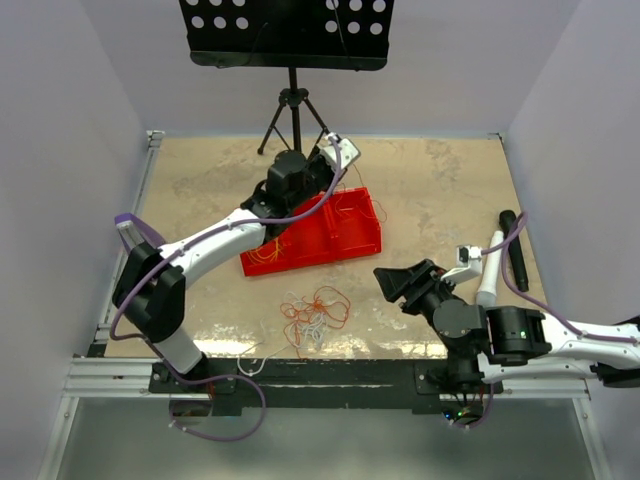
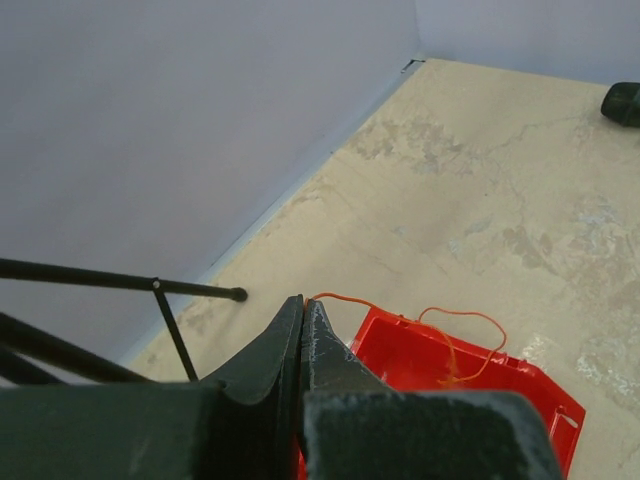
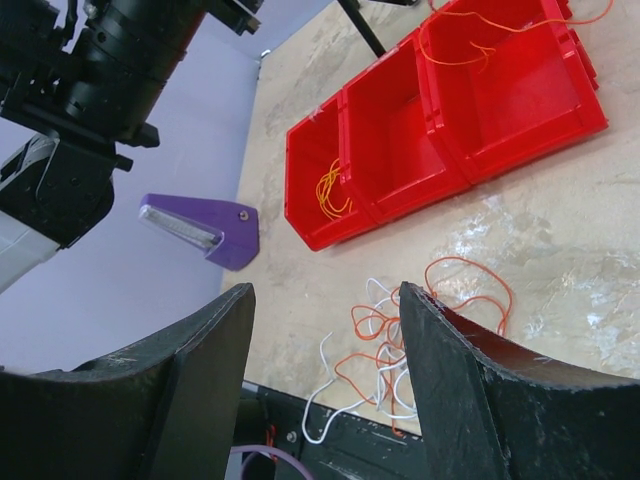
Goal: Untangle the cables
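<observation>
Cables (image 1: 315,312) on beige table (image 1: 450,190), lavender walls (image 1: 60,100), left end effector (image 2: 303,308) pinching one, right end effector (image 3: 325,292) wide

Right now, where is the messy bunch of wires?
In the top view, the cable clump lies on the table, about midway across, between the red tray and the table's near edge.

One red tray (image 1: 320,255), one cable clump (image 1: 313,312), one music stand (image 1: 288,35)

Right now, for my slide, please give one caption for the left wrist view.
The left gripper, shut on an orange cable, holds it above the red bin.
</observation>
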{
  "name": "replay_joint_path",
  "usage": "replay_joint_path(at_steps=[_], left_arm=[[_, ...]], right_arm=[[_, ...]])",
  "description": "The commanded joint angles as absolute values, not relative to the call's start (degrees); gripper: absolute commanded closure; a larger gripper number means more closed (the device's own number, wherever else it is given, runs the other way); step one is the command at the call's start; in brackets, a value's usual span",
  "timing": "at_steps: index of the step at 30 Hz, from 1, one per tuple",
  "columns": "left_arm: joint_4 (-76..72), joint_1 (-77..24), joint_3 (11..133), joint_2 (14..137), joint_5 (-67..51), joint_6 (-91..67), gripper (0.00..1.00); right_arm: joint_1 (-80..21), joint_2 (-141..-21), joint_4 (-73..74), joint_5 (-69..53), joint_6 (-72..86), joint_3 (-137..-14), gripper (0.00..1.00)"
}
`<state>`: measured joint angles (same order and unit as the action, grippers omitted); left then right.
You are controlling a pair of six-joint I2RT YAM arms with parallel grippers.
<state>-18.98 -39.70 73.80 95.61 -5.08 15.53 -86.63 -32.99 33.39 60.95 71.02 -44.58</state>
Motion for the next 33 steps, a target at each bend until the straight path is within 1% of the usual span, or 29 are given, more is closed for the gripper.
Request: replay_joint_path(at_steps=[1, 7, 18, 27, 33], left_arm=[[-23.1, -38.1, 71.6, 89.9, -4.5, 14.5, 1.0], [-24.9, -37.5, 70.5, 86.7, -8.9, 14.2, 1.0], [-26.0, -37.4, 64.9, 83.7, -9.1, 14.9, 1.0], [-26.5, -37.6, 65.6, 86.1, -10.9, 14.7, 1.0], [-25.0, -38.0, 67.6, 90.0, -10.8, 15.6, 1.0]], right_arm=[[-86.8, -32.6, 33.8, 62.8, 72.6, -44.0, 0.36], [-86.9, -33.8, 33.3, 62.5, 72.3, -44.1, 0.36], [-86.8, -35.5, 32.4, 61.8, 72.6, -44.4, 0.36], [-86.8, -35.1, 32.3, 61.8, 73.6, -43.8, 0.36], [-86.8, -33.4, 32.8, 62.1, 74.1, -43.0, 0.36]])
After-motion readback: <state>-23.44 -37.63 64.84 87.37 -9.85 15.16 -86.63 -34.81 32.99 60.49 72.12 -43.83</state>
